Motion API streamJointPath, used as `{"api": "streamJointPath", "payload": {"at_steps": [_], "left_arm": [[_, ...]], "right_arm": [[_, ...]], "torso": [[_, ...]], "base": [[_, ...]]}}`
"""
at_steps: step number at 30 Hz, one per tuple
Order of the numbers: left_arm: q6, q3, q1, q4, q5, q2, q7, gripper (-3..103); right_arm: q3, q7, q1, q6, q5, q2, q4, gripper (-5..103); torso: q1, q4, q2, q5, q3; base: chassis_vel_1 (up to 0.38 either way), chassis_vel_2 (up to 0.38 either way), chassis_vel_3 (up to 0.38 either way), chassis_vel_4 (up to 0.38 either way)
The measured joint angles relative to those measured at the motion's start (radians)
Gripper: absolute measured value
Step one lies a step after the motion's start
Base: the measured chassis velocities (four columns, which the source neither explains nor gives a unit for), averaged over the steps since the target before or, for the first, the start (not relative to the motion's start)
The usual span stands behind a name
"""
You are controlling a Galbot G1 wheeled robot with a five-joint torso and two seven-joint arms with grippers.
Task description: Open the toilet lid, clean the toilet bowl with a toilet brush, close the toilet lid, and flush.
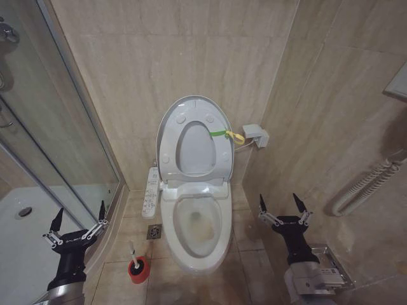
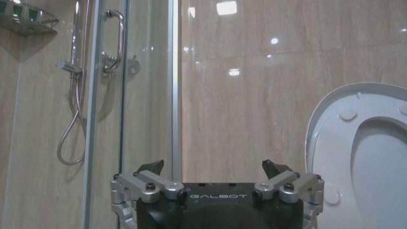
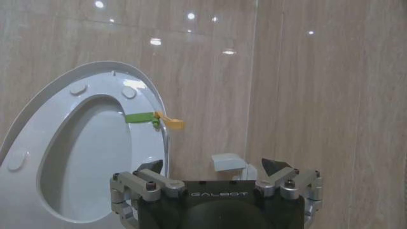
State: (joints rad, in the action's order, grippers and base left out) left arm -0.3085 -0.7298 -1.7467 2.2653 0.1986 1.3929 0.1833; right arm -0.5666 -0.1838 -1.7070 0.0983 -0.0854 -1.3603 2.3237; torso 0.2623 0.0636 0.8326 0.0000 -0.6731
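Observation:
The toilet lid (image 1: 194,151) stands raised against the back wall. The ring seat (image 1: 168,143) is up in front of it, and a yellow-green loop (image 1: 227,135) hangs at its right edge. Below, the toilet bowl (image 1: 198,232) lies uncovered, with yellowish-brown staining inside. The toilet brush (image 1: 133,251) stands in its red cup (image 1: 138,271) on the floor left of the bowl. My left gripper (image 1: 81,208) is open low at the left, above and left of the brush. On the other side of the bowl, my right gripper (image 1: 278,198) is open with nothing held. The wrist views show the raised lid (image 3: 89,157) at the right edge of the left view and at the left of the right view.
A glass shower enclosure (image 1: 57,127) closes off the left side. A control panel (image 1: 151,192) hangs on the toilet's left, with a floor drain (image 1: 154,232) below it. On the right wall are a small white box (image 1: 255,134), a white coiled cord (image 1: 365,187) and a metal holder (image 1: 331,267).

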Motion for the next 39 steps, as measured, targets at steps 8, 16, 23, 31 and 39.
{"api": "streamJointPath", "payload": {"at_steps": [8,16,23,31,39], "left_arm": [[0.000,0.000,0.000,0.000,0.000,0.000,0.000,100],[0.000,0.000,0.000,0.000,0.000,0.000,0.000,100],[0.000,0.000,0.000,0.000,0.000,0.000,0.000,100],[0.000,0.000,0.000,0.000,0.000,0.000,0.000,100],[0.000,0.000,0.000,0.000,0.000,0.000,0.000,100]], "right_arm": [[0.000,0.000,0.000,0.000,0.000,0.000,0.000,100],[0.000,0.000,0.000,0.000,0.000,0.000,0.000,100],[0.000,0.000,0.000,0.000,0.000,0.000,0.000,100],[0.000,0.000,0.000,0.000,0.000,0.000,0.000,100],[0.000,0.000,0.000,0.000,0.000,0.000,0.000,100]], "torso": [[0.000,0.0000,0.000,0.0000,0.000],[0.000,0.0000,0.000,0.0000,0.000],[0.000,0.0000,0.000,0.0000,0.000],[0.000,0.0000,0.000,0.0000,0.000],[0.000,0.0000,0.000,0.0000,0.000]], "base": [[0.000,0.000,0.000,0.000],[0.000,0.000,0.000,0.000],[0.000,0.000,0.000,0.000],[0.000,0.000,0.000,0.000],[0.000,0.000,0.000,0.000]]}}
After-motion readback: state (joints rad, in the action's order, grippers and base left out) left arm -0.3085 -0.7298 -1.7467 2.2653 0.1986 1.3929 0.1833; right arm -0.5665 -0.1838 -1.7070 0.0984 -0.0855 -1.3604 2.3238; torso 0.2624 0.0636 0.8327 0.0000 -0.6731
